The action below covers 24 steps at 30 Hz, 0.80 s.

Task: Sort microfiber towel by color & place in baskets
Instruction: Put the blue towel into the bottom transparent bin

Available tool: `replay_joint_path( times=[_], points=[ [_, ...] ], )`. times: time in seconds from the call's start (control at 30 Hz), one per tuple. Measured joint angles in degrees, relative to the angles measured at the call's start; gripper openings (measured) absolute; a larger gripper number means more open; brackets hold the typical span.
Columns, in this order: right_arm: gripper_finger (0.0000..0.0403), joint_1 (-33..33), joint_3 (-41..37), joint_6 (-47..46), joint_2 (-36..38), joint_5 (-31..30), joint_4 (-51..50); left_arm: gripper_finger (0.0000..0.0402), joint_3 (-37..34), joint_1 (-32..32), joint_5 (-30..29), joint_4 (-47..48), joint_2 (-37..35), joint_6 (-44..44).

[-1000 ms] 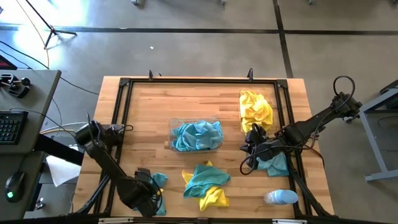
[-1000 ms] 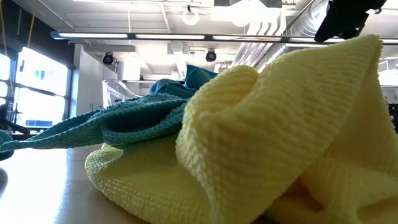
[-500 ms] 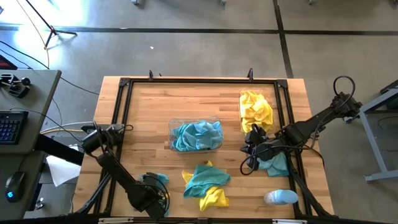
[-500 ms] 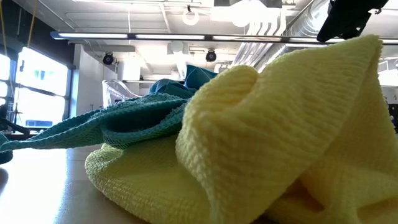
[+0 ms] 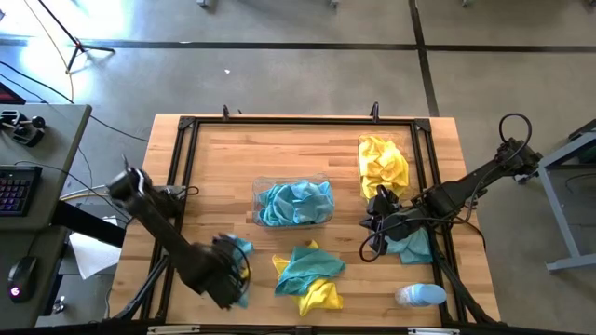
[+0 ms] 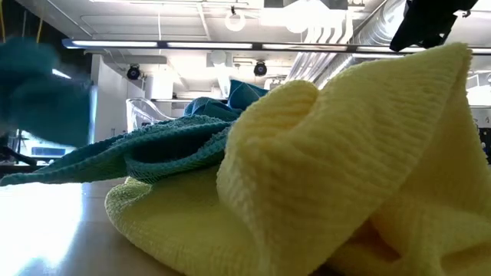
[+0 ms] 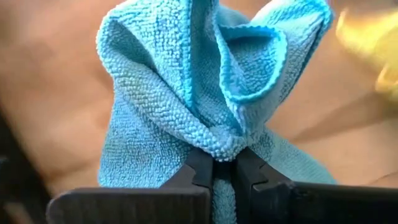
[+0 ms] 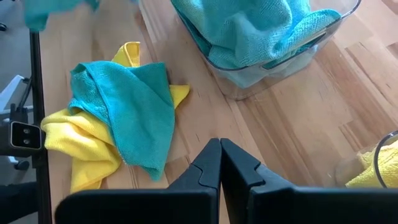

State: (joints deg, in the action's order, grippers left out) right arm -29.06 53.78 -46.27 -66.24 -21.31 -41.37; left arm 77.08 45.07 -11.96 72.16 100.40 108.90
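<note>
Near the tabletop's (image 5: 214, 167) front left corner, the left end effector (image 5: 231, 272) is pinching a teal towel (image 7: 205, 106) between its clenched fingers, the cloth bunching above the tips in the left wrist view. Just right of it, a mixed pile (image 5: 309, 274) of teal and yellow towels is lying on the wood; in the low view this pile (image 6: 322, 184) is blocking nearly everything behind it. Behind the pile, a clear basket (image 5: 292, 203) is holding teal towels, and another basket (image 5: 384, 163) to its right is holding yellow ones. The right end effector (image 5: 377, 216) is hovering clenched and empty beside a teal towel (image 5: 414, 247), with a pale bottle (image 5: 419, 296) lying nearer the front edge
</note>
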Motion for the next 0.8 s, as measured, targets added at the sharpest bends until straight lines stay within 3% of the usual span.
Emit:
replay_joint_path(
  times=[0.2, 0.5, 0.63, 0.8],
  points=[
    [0.0000, 0.01, 0.00, -1.41, 0.00, -1.48, 0.12, 0.0001, 8.11, -2.22, -9.10, 18.55, -7.77, -5.28],
    [0.0000, 0.05, 0.00, -4.96, -0.02, -5.85, 0.65, 0.0001, 15.86, -17.09, -25.63, 17.13, -12.27, -38.78],
    [0.0000, 0.15, 0.00, -6.04, -0.02, -6.96, 1.32, 0.0001, 19.16, -25.36, -28.40, 14.04, -12.29, -55.86],
    [0.0000, 0.15, 0.00, -8.39, -0.02, -10.40, 2.34, 0.0000, 19.78, -32.68, -28.62, 3.26, -12.07, -79.10]
  ],
)
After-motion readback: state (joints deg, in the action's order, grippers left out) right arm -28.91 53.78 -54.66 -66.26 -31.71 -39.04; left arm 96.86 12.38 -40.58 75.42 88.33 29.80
